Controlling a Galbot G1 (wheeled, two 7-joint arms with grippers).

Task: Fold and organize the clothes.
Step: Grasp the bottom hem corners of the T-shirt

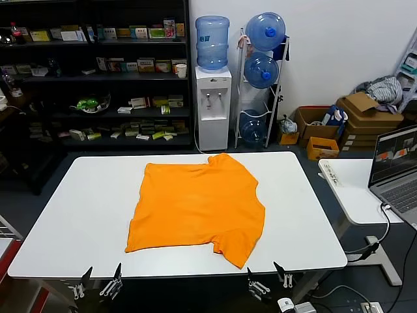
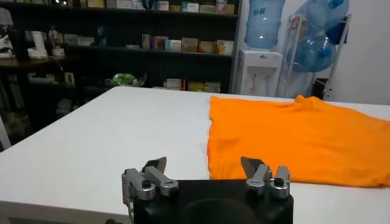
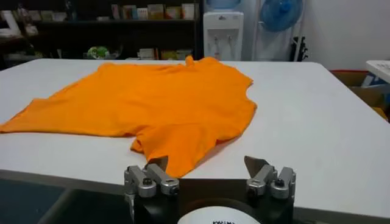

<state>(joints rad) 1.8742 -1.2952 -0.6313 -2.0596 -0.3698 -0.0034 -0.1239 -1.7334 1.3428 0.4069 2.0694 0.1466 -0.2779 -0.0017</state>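
Item: orange T-shirt (image 1: 195, 207), lying flat at the middle of the white surface (image 1: 78, 215), one sleeve toward the near edge, partly spread, unfolded. Left claw (image 1: 100, 282) and right claw (image 1: 268, 280): both at the near edge, jaws wide apart, holding nothing. Step judged: first reach. Advice: pinch thin fabric at hem and sleeve corners together, lift low, keep the fold line straight

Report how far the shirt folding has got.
Done: the shirt lies spread on the table, no fold visible. In hand: nothing; left hand and right hand hang open at the near edge, off the cloth. Left: every fold, then tidying.
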